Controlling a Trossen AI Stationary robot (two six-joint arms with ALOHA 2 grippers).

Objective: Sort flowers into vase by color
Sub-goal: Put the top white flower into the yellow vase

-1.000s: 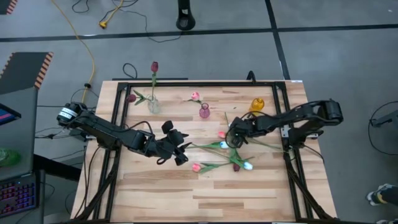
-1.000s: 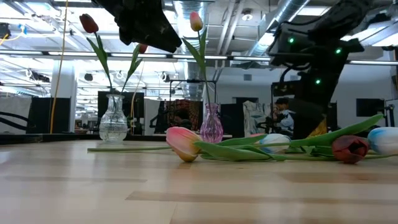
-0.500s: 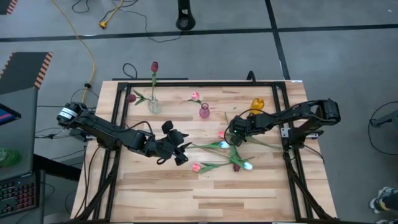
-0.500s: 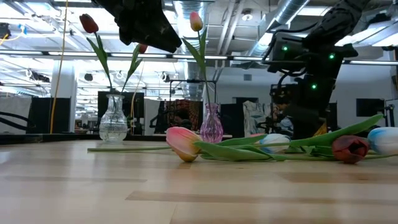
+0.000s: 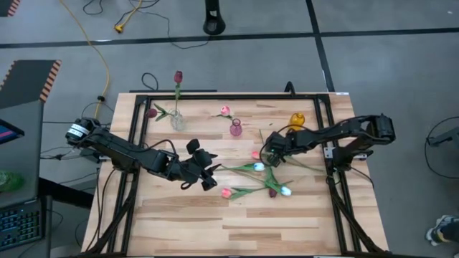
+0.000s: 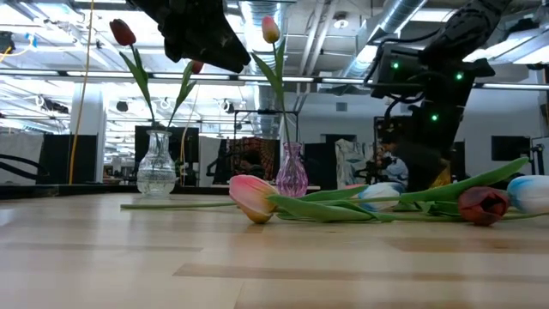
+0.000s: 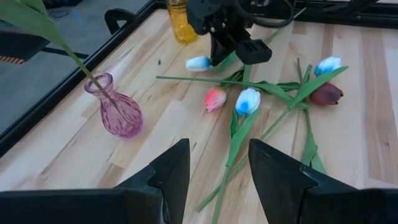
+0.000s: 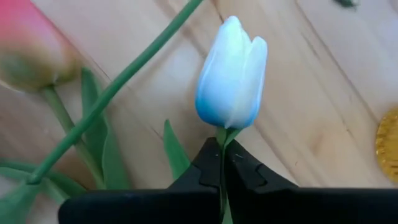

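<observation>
From above, the right gripper (image 5: 269, 152) is down among the loose flowers (image 5: 256, 179) at mid-desk (image 5: 237, 222), while the left gripper (image 5: 209, 174) hovers just to their left, jaws apart and empty. A clear vase (image 5: 176, 121) with dark red tulips, a pink vase (image 5: 235, 128) with a pink tulip and an amber vase (image 5: 297, 120) line the far side. At desk level, a pink tulip head (image 6: 253, 196) lies nearest, stems tangled behind it. The left wrist view shows crossed stems crowding the right gripper (image 7: 239, 53). In the right wrist view, the jaws are clamped on the stem just under a white tulip (image 8: 231, 74), with a pink tulip (image 8: 31, 53) just beside it.
</observation>
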